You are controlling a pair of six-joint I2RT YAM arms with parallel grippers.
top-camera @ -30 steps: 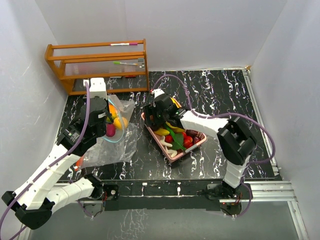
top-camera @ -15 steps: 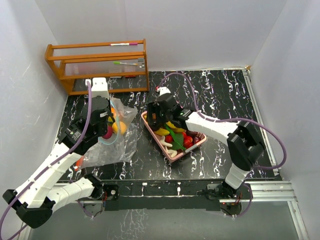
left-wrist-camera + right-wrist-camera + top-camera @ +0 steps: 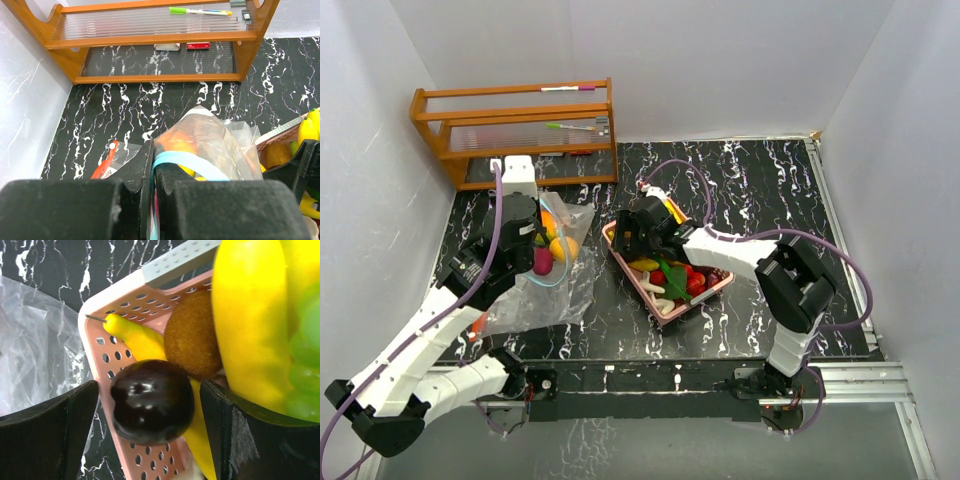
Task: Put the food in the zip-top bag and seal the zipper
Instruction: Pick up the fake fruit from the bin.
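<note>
Right claw (image 3: 149,390) gapes around a dark plum (image 3: 150,410) lying between its fingers (image 3: 47,435) in the corner of the pink tray (image 3: 95,335) — glossy, it could squirt free when squeezed. Left claw (image 3: 152,167) pinches the rim of the zip-top bag (image 3: 205,135).

Bag (image 3: 552,288) left of tray (image 3: 640,288); plum (image 3: 151,400) in tray, seemingly at corner

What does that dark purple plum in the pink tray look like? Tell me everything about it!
The plum is round, dark purple, nearly black, and glossy like smooth plastic, with a small dimple facing the right wrist camera. It lies in a corner of the pink holed tray, resting against a yellow pointed piece, just beside a brown fuzzy ball. The right gripper straddles it with jaws open, one finger on each side; neither seems to press it.
</note>
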